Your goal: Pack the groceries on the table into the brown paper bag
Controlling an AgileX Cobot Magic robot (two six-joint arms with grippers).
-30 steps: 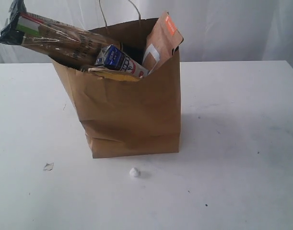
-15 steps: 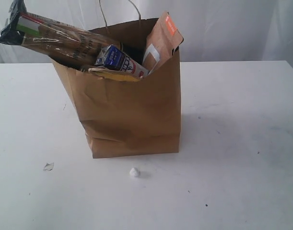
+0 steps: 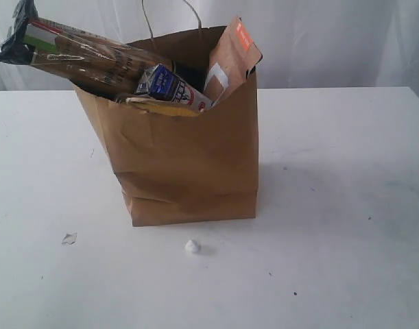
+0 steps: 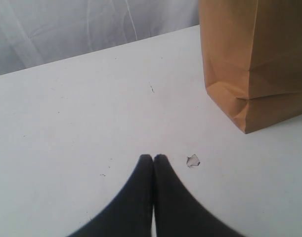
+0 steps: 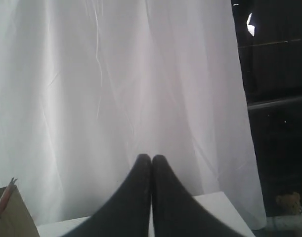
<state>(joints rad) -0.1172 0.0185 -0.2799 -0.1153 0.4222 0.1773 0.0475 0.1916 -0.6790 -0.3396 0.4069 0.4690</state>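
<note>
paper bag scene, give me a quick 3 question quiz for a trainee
1. True or false: the spaghetti pack sticks out of the top of the paper bag.
2. What lies on the table in front of the bag? A) a white crumb B) a jar C) a can
3. Are the left hand and the right hand open or shut?

Key: 1 true; 2 A; 3 both shut, holding nothing.
</note>
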